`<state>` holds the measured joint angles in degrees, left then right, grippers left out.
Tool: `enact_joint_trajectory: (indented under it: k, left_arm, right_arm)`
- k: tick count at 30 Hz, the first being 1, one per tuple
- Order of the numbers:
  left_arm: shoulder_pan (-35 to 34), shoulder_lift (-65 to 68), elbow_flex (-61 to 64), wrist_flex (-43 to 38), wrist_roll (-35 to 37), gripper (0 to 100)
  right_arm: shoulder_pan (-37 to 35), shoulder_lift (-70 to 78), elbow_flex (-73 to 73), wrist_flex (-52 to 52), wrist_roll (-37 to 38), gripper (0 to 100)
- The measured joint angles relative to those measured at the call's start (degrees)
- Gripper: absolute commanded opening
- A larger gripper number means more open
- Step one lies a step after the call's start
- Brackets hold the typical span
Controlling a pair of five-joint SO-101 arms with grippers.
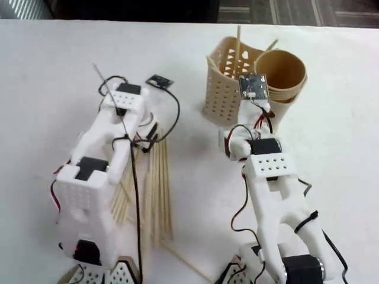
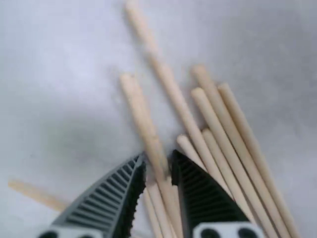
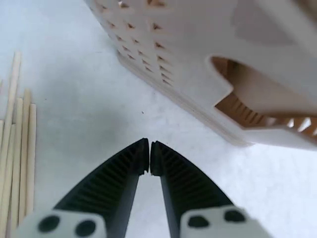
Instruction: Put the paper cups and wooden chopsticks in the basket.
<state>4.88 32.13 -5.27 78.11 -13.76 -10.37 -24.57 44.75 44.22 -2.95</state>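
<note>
Nearest me, a heap of chopsticks [image 1: 157,189] lies flat on the white surface [image 1: 47,71] beside the left arm. The left pincer [image 2: 158,161] is down among them, nearly closed, its jaws pinching a single chopstick [image 2: 143,114]. The right pincer [image 3: 149,151] hangs just above the surface, jaws together and holding nothing, close by the basket [image 1: 222,94]. Three sticks [image 1: 238,38] stand in the basket. A stack of paper cups [image 1: 284,74] stands inside it, away from the heap.
</note>
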Motion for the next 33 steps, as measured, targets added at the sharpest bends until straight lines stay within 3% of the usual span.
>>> enact_joint_trajectory:
  k: [10, 17, 29, 33]
  left_arm:
    - [2.0, 0.0, 0.0, 0.2, 0.1, 3]
    - [4.7, 0.1, 0.0, 1.6, 0.1, 2]
    - [5.9, 0.2, -20.1, 21.3, -2.8, 2]
    - [5.9, 0.2, -29.1, 23.6, -2.8, 2]
  right_arm:
    - [0.0, 0.0, 0.0, 0.0, 0.0, 1.8]
    - [0.0, 0.0, 0.0, 0.0, 0.0, 1.8]
    - [0.0, 0.0, 0.0, 0.0, 0.0, 1.8]
    - [0.0, 0.0, 0.0, 0.0, 0.0, 1.8]
